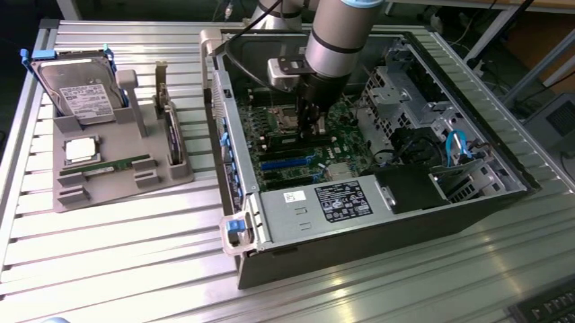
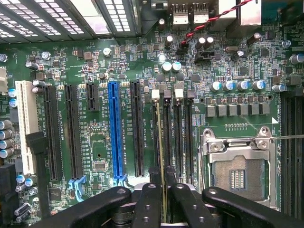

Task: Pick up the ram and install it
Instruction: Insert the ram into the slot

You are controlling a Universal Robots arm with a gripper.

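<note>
— How is the table (image 1: 108, 262) finished?
— Ribbed bare metal is seen, glossy under the light; the holder (image 1: 112, 196) is moulded in matt grey plastic.
— And the motherboard (image 2: 99, 142)?
— A green lacquered sheen is shown. The gripper (image 2: 162, 174) is made of smooth black plastic; the ram (image 2: 161, 137) is seen as a dull edge.

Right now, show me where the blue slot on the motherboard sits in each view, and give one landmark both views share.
Exterior view: the blue slot lies on the motherboard inside the open case, just below the gripper in the picture.
Wrist view: the blue slot stands among black slots, across the memory slots from the processor socket.
Shared landmark: that silver-framed processor socket.
</note>
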